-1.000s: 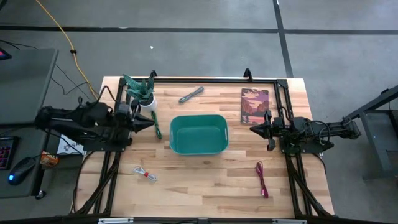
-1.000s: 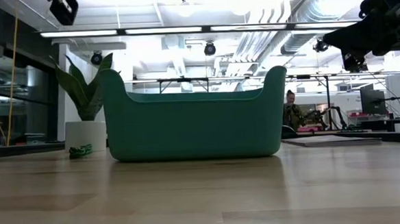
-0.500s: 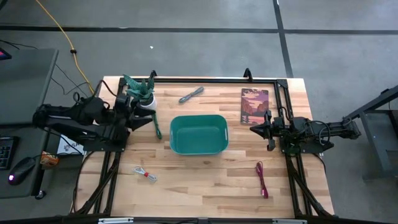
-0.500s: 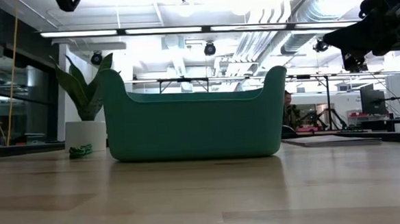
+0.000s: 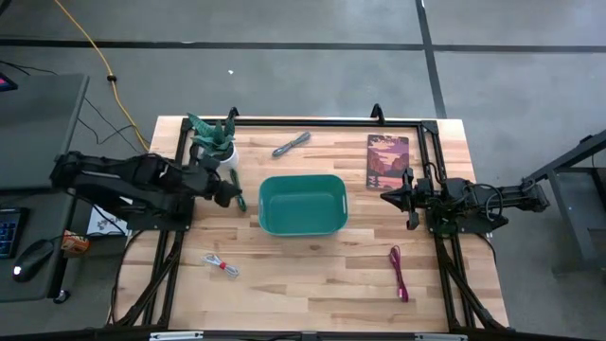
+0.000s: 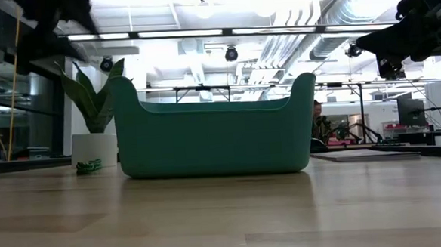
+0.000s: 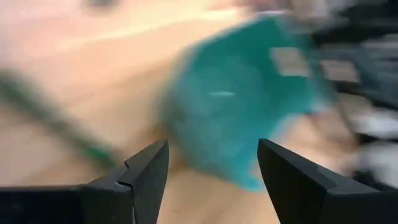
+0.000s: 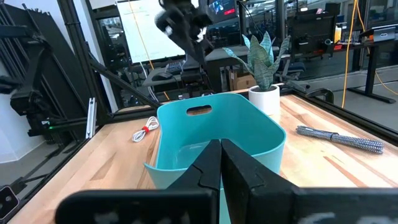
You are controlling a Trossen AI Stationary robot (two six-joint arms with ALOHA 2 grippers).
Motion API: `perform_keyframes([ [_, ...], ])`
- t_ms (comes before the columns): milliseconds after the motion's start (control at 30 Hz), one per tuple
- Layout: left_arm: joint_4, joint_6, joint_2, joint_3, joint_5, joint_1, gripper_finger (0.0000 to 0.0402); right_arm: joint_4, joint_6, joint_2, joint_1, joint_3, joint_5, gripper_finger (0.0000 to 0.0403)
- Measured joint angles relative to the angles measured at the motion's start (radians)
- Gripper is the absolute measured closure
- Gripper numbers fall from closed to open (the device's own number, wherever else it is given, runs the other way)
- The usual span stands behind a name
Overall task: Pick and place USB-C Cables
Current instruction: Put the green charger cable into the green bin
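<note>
The dark green USB-C cable (image 5: 240, 196) lies on the table between the potted plant (image 5: 216, 144) and the teal bin (image 5: 303, 204). My left gripper (image 5: 228, 191) is part open and still well above the table, moving fast toward it. In the left wrist view, my left gripper (image 7: 211, 149) has nothing between its fingers, and the blurred green cable (image 7: 56, 124) lies ahead of it. The grey cable (image 5: 291, 144) lies behind the bin, the white one with a red band (image 5: 221, 265) at the near left, and the magenta one (image 5: 399, 273) at the near right. My right gripper (image 5: 388, 197) waits shut to the right of the bin.
A book (image 5: 387, 161) lies flat at the far right, next to the right arm. The plant in its white pot stands close behind my left gripper. The bin's left wall (image 5: 262, 205) is a short way to the right of the green cable.
My left gripper has come down from high above the table toward the green cable and tipped forward, still moving fast. Its fingers made a point a second ago and now stand apart. The cables, the bin and the right arm have kept still.
</note>
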Motion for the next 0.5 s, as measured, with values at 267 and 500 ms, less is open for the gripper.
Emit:
perform_keyframes([
  [267, -0.143, -0.253, 0.228, -0.039, -0.119, 0.020, 0.0174, 0.000, 0.000, 0.000, 0.000, 0.000, 0.000, 0.0403],
  [500, -0.038, -0.401, 0.335, -0.120, -0.105, 0.032, 0.0174, 0.000, 0.000, 0.000, 0.000, 0.000, 0.000, 0.0403],
])
